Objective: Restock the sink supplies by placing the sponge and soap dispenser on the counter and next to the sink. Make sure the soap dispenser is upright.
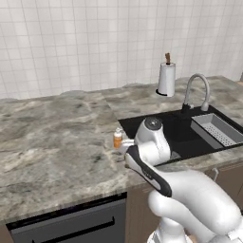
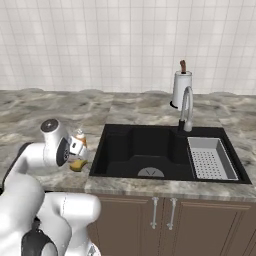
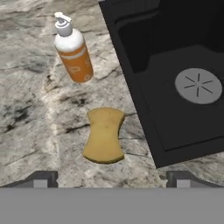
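White arm bends low over the counter (image 1: 57, 142), empty jaws spread wide above the sponge (image 3: 104, 135).

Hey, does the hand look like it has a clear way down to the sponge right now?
Probably yes: the hand hangs open above the sponge, which lies flat and bare on the counter, apart from the soap dispenser.
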Robot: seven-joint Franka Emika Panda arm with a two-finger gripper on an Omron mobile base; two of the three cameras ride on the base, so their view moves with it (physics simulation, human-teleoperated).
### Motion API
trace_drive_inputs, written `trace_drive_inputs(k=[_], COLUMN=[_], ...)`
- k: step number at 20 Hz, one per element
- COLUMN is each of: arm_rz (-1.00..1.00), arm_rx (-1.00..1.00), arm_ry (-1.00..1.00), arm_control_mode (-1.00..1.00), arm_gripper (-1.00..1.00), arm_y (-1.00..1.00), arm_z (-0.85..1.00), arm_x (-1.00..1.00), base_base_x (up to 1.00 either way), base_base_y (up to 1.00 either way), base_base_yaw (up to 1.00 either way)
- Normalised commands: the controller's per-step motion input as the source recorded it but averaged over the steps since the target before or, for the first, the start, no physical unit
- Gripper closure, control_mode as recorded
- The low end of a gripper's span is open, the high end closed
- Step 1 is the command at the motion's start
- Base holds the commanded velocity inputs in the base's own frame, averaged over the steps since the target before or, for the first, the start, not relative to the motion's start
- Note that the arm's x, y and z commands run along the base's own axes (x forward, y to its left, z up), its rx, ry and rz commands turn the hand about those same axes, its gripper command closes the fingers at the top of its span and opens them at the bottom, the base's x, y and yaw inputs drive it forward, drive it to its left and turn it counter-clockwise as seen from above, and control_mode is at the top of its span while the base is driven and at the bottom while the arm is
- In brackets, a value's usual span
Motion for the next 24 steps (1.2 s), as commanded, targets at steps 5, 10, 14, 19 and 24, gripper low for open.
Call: trace_drive_inputs(k=[5, 10, 14, 19, 24], arm_rz=[0.00, 0.00, 0.00, 0.00, 0.00], arm_rx=[0.00, 0.00, 0.01, 0.01, 0.00], arm_ry=[-0.15, -0.10, -0.04, -0.01, -0.02], arm_control_mode=[-1.00, -1.00, -1.00, -1.00, -1.00], arm_gripper=[-1.00, -1.00, -1.00, -1.00, -1.00], arm_y=[-0.20, -0.18, -0.19, -0.15, -0.05], arm_z=[0.73, 0.62, 0.48, 0.27, -0.01], arm_x=[-0.58, -0.65, -0.62, -0.58, -0.38], base_base_x=[0.00, 0.00, 0.00, 0.00, 0.00], base_base_y=[0.00, 0.00, 0.00, 0.00, 0.00], base_base_yaw=[0.00, 0.00, 0.00, 0.00, 0.00])
